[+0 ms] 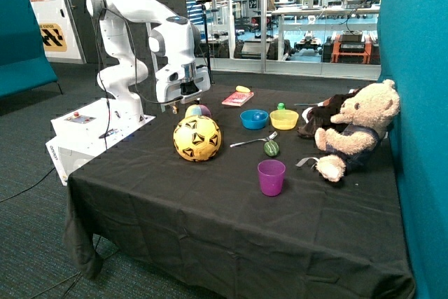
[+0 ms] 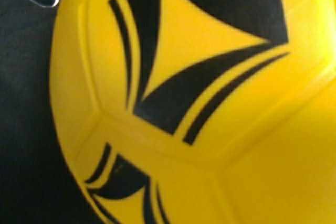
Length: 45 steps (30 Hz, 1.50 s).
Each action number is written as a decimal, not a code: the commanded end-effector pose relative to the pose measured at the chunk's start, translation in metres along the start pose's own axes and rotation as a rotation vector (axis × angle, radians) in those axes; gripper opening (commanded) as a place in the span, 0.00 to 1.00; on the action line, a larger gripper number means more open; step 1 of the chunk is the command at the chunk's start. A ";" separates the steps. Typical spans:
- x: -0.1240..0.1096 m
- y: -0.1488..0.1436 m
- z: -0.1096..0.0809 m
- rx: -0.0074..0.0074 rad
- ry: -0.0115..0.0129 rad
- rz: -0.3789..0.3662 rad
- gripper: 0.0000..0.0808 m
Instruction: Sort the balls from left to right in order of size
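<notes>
Fingers (image 1: 170, 108) hover over the worktop (image 1: 210, 222); whether apart or together cannot be told. Yellow ball (image 1: 197, 138) sits just below them, small ball (image 1: 198, 110) beside them, green ball (image 1: 271, 148) well apart.

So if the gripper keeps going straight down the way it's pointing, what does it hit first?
Most likely the yellow ball, which fills the wrist view; from outside the gripper hangs just above and behind it.
</notes>
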<state>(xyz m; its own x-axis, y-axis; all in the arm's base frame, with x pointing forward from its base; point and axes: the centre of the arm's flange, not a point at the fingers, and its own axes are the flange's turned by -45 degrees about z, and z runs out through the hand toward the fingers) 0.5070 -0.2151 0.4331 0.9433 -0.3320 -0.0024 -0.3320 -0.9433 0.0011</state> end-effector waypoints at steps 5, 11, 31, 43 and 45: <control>0.004 0.007 0.011 0.0011 0.0024 -0.010 1.00; 0.007 0.006 0.016 0.0010 0.0024 -0.023 1.00; 0.017 -0.004 0.026 0.0010 0.0024 -0.063 1.00; 0.019 -0.003 0.032 0.0010 0.0024 -0.070 1.00; 0.018 -0.004 0.033 0.0010 0.0024 -0.072 1.00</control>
<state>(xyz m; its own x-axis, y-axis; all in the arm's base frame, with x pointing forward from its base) 0.5236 -0.2180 0.4047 0.9631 -0.2692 0.0002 -0.2692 -0.9631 -0.0001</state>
